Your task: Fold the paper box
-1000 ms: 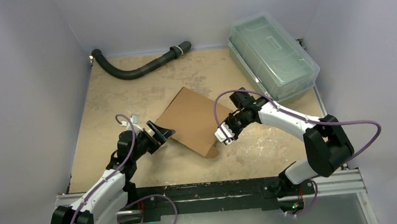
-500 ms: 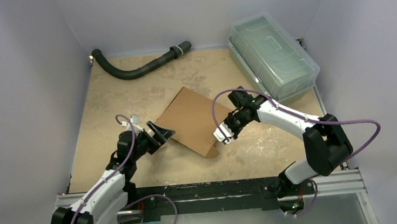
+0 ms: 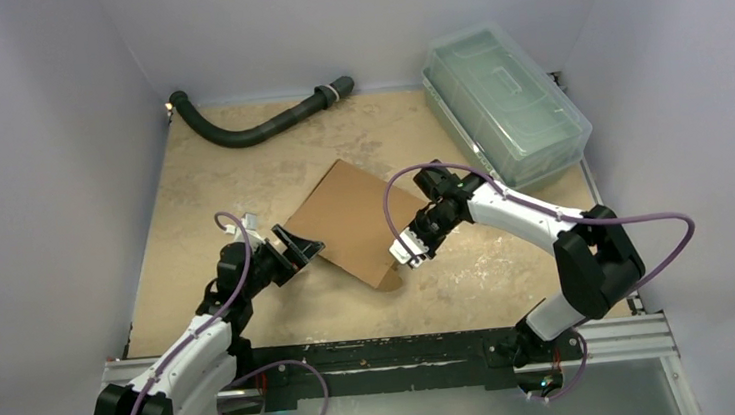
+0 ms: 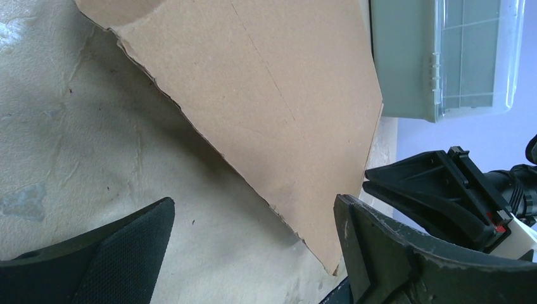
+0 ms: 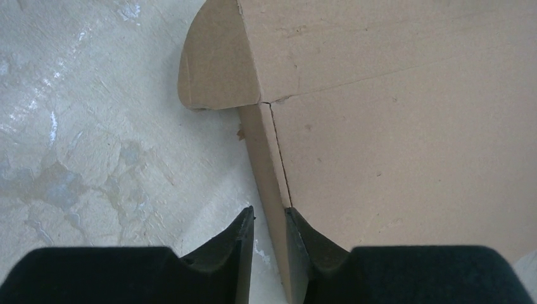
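Currently the right gripper (image 5: 269,244) straddles the paper box (image 5: 392,126) edge.

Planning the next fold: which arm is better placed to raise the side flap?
Right: the right pincer straddles a side flap of the paper box; the left pincer stands open beside a corner.

No readable text, labels or numbers anywhere, paper box (image 3: 349,219) plain brown
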